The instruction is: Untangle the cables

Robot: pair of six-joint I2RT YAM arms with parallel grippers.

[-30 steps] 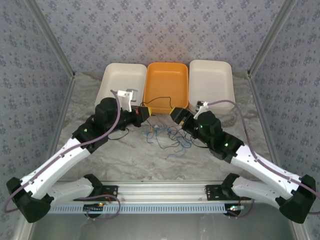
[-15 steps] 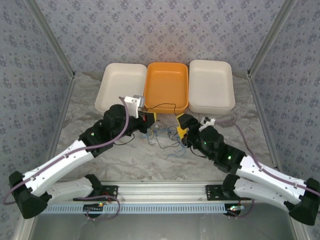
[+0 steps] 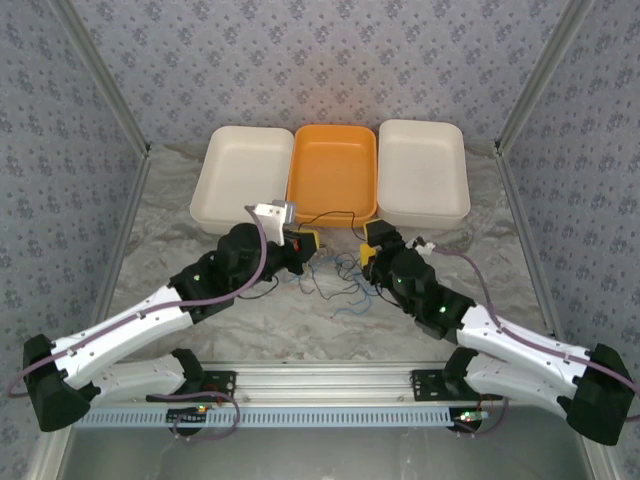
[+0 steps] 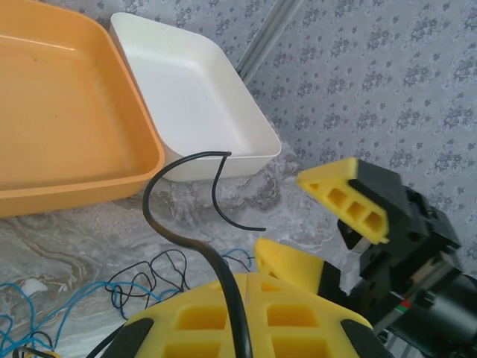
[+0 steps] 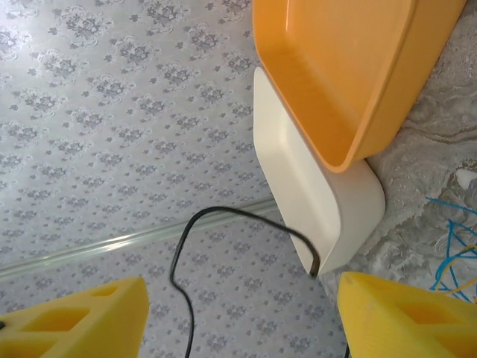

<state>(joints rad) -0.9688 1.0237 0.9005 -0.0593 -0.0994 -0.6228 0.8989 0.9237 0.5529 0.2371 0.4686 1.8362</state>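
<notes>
Marbled bench (image 3: 300,320): your left pincer (image 3: 308,240), arm stretched inward, clamps a black cable (image 3: 335,213) (arching upward); your right pincer (image 3: 371,244) gapes empty beside it; other cables (image 3: 335,280), blue and black, lie tangled between both.

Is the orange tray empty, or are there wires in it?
Empty. The orange tray has a bare floor, and the cables lie on the table in front of it.
</notes>
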